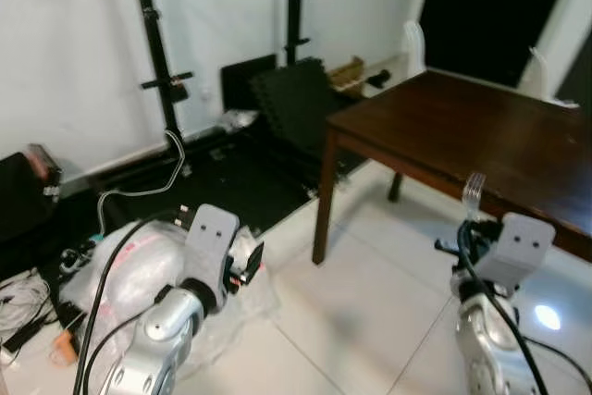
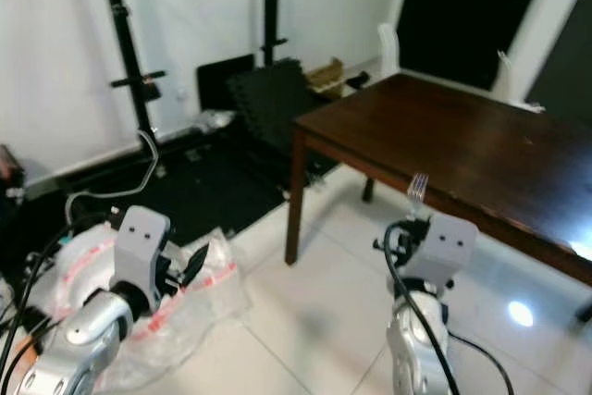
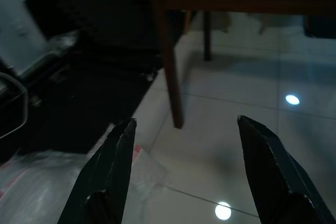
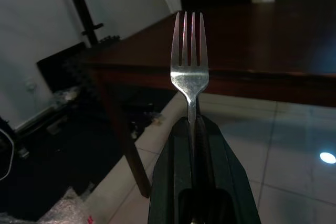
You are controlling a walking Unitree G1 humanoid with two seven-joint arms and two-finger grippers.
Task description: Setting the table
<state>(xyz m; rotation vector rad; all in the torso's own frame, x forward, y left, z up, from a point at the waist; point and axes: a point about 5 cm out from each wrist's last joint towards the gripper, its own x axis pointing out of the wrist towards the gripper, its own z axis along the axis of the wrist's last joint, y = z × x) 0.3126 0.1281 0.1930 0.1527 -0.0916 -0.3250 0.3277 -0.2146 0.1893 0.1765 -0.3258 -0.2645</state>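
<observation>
Right claw (image 4: 191,129) pinching upright fork (image 4: 189,61), dark wooden worktop (image 1: 481,136) at 1 o'clock, left claw (image 3: 184,129) spread over tiled floor (image 1: 361,312)

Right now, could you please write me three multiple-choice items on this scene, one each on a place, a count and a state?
1. Where is the silver metal fork?
A. flat on the dark brown wooden table
B. in the right gripper, short of the table
C. on the white tiled floor

2. How many tines does the fork have?
A. two
B. three
C. four

3. How is the left gripper?
A. open, holding nothing
B. shut on a spoon
C. shut on a plate

Answers: 1 B, the black fingers clamp its handle, tines up. 2 C, the right wrist view shows four. 3 A, its fingers stand apart over the floor.
</observation>
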